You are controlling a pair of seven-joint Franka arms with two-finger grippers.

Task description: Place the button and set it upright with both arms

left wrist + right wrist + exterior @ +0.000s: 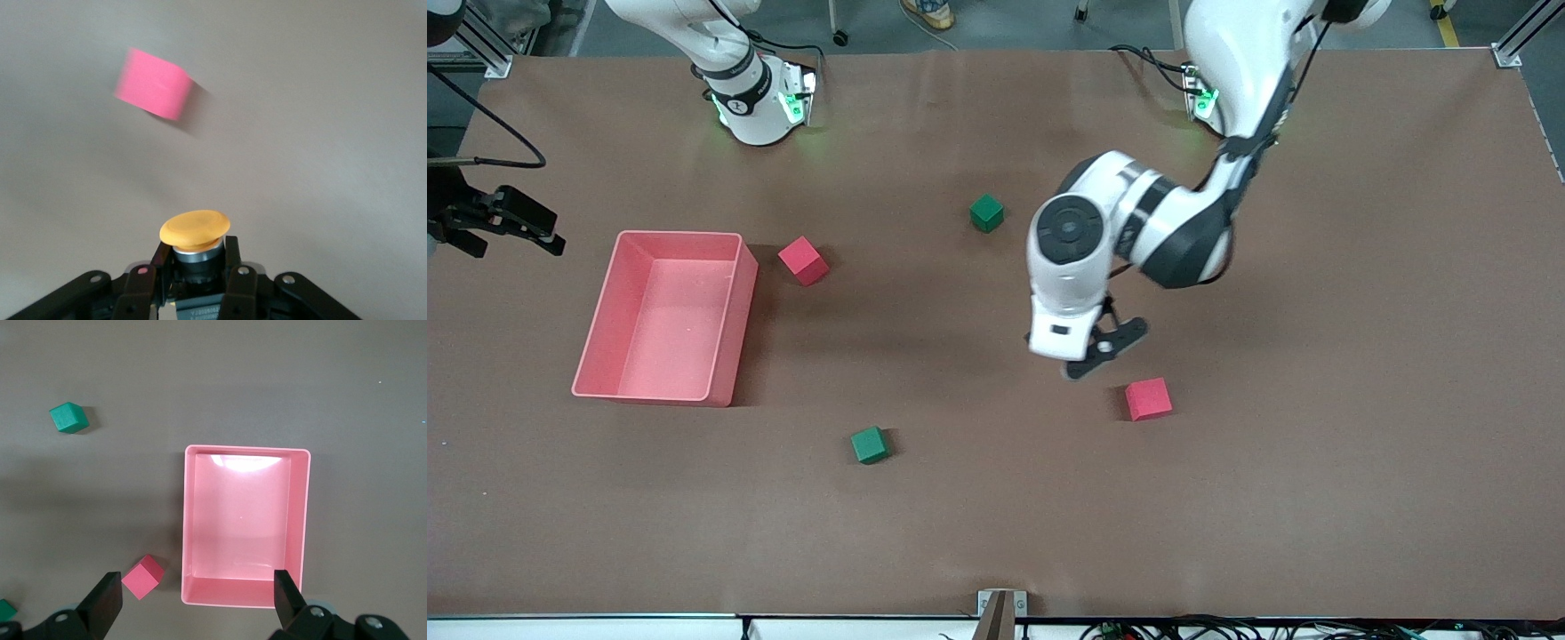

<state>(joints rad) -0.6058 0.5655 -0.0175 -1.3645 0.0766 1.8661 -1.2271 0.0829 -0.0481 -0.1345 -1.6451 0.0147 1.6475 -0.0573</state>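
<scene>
Here the left gripper [1107,347] hangs above the bare brown table [1316,498], its fingers [237,283] clamped on the button [195,237], whose orange cap points away from the wrist. A red cube [1147,398] sits on the table close by, nearer the front camera. The right gripper [197,600] waits high over the right arm's end of the table, fingers spread wide and holding nothing, looking down on a pink tray [303,520]. Another red cube [803,260] lies just beside the tray. Two green cubes [986,212] [869,444] lie well apart.
</scene>
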